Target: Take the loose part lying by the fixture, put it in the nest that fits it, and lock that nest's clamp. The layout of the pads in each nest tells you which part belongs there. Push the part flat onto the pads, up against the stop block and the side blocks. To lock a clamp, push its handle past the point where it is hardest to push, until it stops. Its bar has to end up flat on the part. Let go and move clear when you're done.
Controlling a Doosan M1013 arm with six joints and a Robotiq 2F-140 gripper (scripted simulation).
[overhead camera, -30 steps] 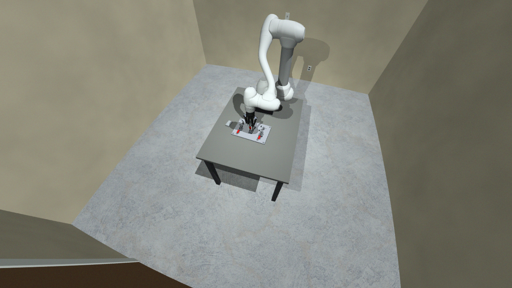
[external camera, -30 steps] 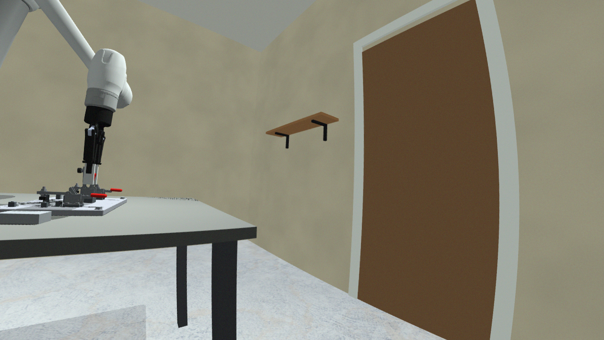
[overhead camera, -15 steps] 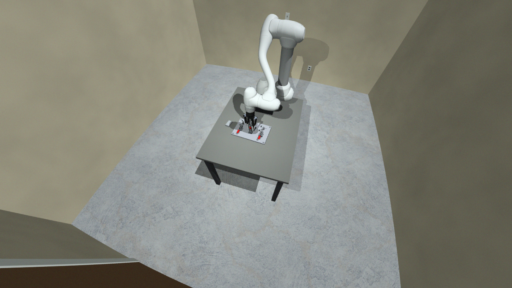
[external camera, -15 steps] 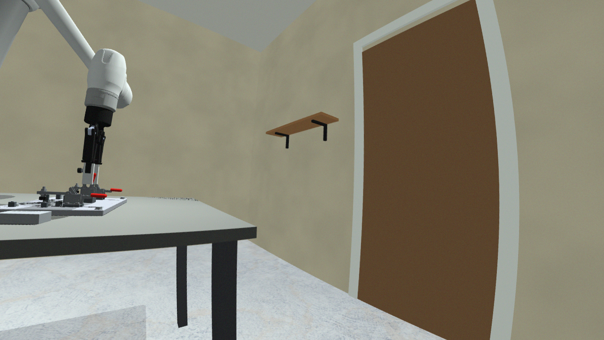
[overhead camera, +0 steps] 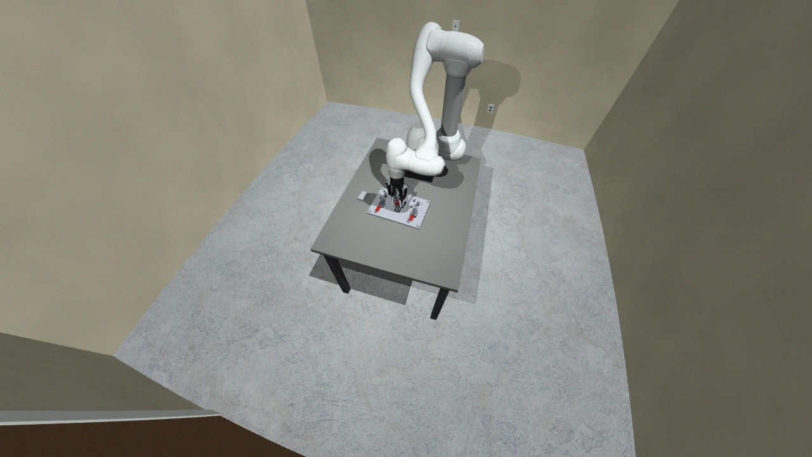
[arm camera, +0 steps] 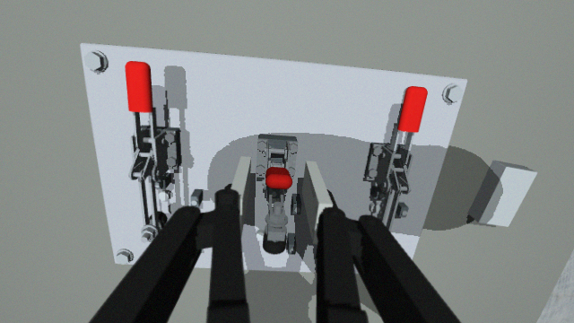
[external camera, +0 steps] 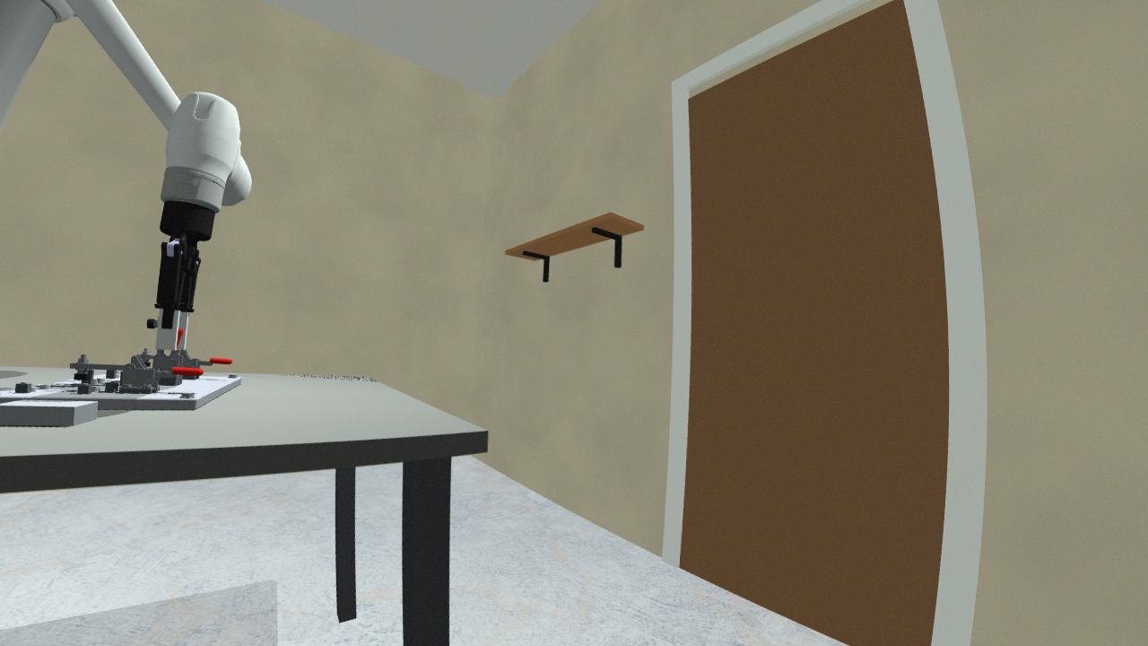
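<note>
Part point(arm camera: 504, 193), the pale loose block, lies on the table point(overhead camera: 397, 250) just off the fixture plate point(arm camera: 287, 108), not yet in any nest. You have the gripper point(arm camera: 278, 188) over the middle clamp, pads part-spread either side of its red handle point(arm camera: 278, 178), pinching nothing. That handle stands raised, so the nest is likely opened for loading. Both outer handles point(arm camera: 138, 86) lie flat along the plate.
</note>
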